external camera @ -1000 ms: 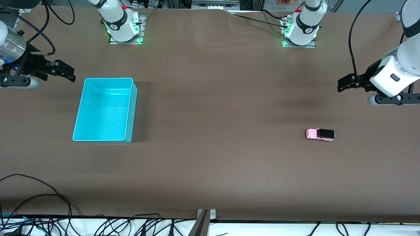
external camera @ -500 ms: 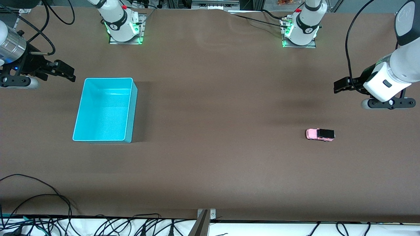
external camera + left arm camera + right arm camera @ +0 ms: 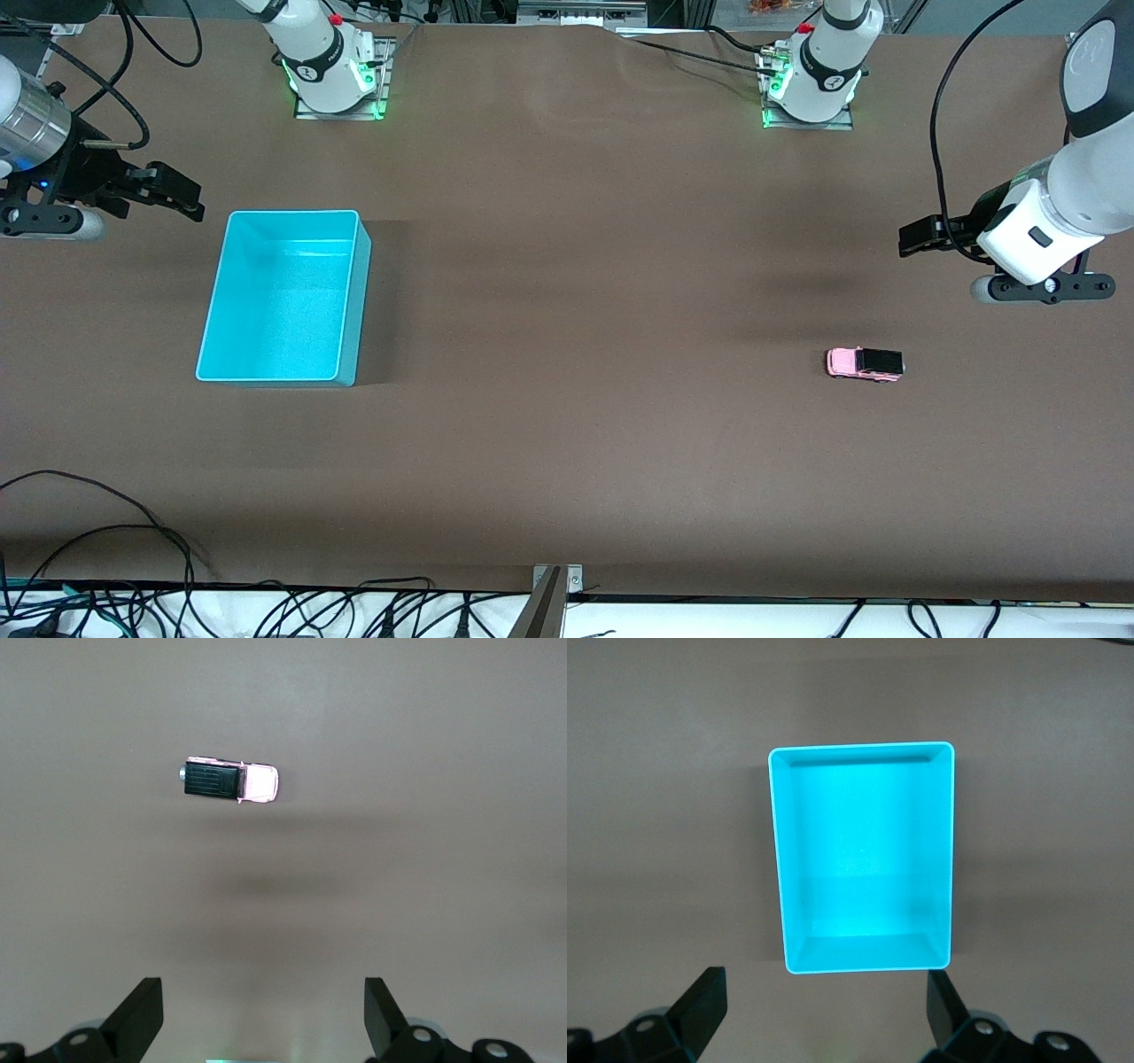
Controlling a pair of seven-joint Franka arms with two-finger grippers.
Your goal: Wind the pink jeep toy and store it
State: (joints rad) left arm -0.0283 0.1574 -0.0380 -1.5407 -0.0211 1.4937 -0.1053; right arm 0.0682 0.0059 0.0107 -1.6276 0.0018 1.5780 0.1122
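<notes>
Front view: left claw open, empty, up over desk near toy car, likely lining up grab. Right claw open, waits beside bin, probably for storing. Car on desk, well apart from bin.

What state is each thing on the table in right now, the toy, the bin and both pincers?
pink jeep toy: upright on its wheels on the table, toward the left arm's end, untouched.
cyan bin: upright, nothing in it, toward the right arm's end.
left pincer: open, holding nothing, in the air over bare table near the jeep.
right pincer: open, holding nothing, waiting in the air beside the bin.
</notes>
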